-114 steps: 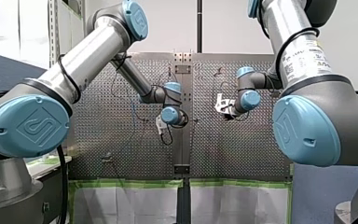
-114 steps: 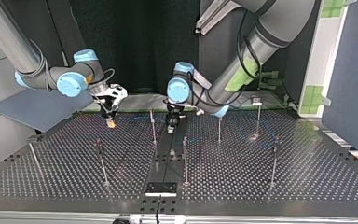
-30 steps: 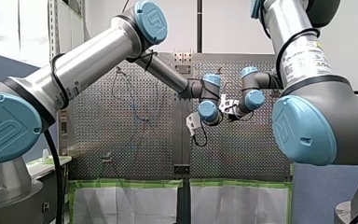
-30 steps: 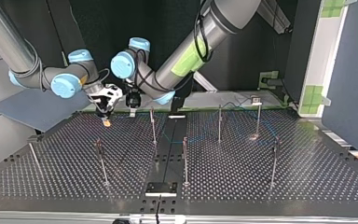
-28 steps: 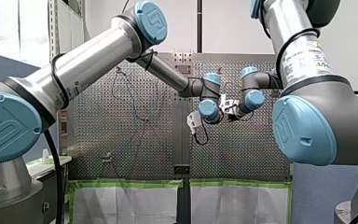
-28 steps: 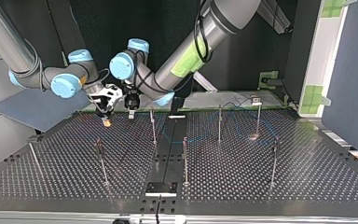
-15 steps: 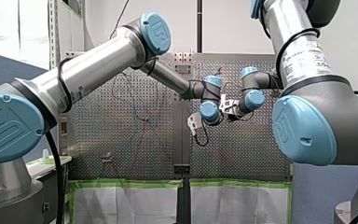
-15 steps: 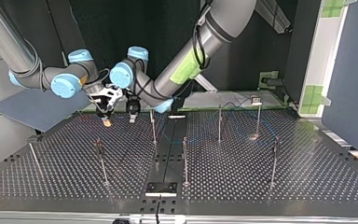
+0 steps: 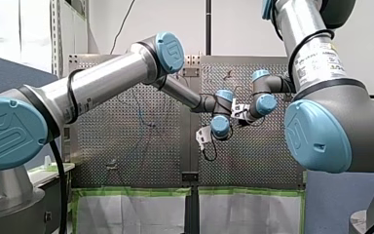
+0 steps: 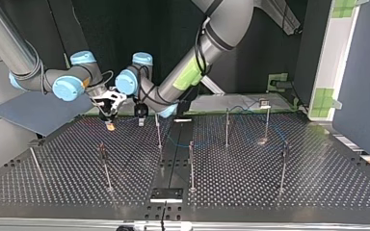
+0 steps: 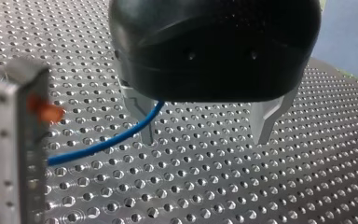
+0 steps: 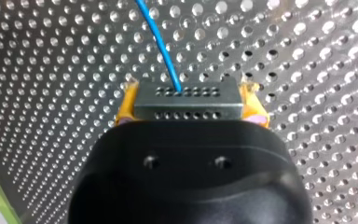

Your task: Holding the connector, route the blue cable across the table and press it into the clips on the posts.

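Behind my left tool (image 10: pixel 141 121) black backdrop (image 10: pixel 125 24); white green-taped panel (image 10: pixel 336 57), grey-blue screen (image 10: pixel 366 72) right beside it; perforated counter (image 10: pixel 270 192) beneath.

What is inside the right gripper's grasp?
A grey connector sits clamped between the right gripper's yellow pads. The blue cable leaves its holed face over the perforated table. The connector's rear is hidden behind the gripper.

connector (image 12: pixel 188 100) between right gripper (image 12: pixel 189 108) fingers (image 12: pixel 127 106), cable (image 12: pixel 161 42) ahead, post (image 11: pixel 18 154) beside left gripper (image 11: pixel 205 139)
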`<state>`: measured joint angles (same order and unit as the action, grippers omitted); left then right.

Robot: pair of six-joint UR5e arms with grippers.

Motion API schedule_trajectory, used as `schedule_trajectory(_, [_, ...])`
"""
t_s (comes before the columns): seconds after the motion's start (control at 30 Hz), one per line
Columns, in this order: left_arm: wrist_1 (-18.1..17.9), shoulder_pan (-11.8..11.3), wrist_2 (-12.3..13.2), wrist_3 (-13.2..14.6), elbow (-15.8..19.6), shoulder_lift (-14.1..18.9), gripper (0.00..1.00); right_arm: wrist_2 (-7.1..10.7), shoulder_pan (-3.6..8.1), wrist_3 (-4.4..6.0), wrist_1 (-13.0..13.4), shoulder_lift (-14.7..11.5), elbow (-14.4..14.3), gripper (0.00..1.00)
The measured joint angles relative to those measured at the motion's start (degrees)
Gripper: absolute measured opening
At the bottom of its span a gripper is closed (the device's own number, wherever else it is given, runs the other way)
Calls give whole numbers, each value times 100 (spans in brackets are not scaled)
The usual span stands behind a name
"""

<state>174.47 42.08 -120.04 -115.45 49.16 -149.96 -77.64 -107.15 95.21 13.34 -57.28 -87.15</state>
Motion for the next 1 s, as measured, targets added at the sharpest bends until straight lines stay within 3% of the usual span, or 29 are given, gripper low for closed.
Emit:
schedule_trajectory(0.03, [3, 18, -57, -2, -7, -8, 100, -1, 0, 0, 1, 0, 0, 0])
schedule_trajectory(0.07, [5, 33, -99, -1, -11, -11, 67, -3, 0, 0, 2, 1, 0, 0])
schedule_trajectory(0.1, [6, 49, -138, 4, -12, -13, 67, -4, 0, 0, 4, 0, 0, 0])
schedule_trajectory(0.17, [6, 92, -240, 41, -13, -16, 35, -5, 1, 0, 8, 0, 0, 0])
schedule_trajectory(0.2, [4, 109, -288, 62, -13, -15, 35, -6, 1, 0, 9, 0, 0, 0])
schedule_trajectory(0.23, [-2, 128, -352, 91, -13, -16, 13, -6, 1, 0, 10, -1, 0, 0])
schedule_trajectory(0.27, [-12, 141, -399, 112, -13, -16, 0, -6, 1, 0, 10, 0, 0, 0])
schedule_trajectory(0.6, [27, 251, -654, 14, -15, 60, 0, 2, 4, 0, -8, -2, 36, 0])
schedule_trajectory(0.87, [385, 299, -1054, -212, -16, 394, 0, 25, 24, -1, -196, -103, 96, 0])
schedule_trajectory(1.0, [485, 302, -1270, -228, -15, 594, 0, 33, 40, 75, -260, -262, 103, 0])
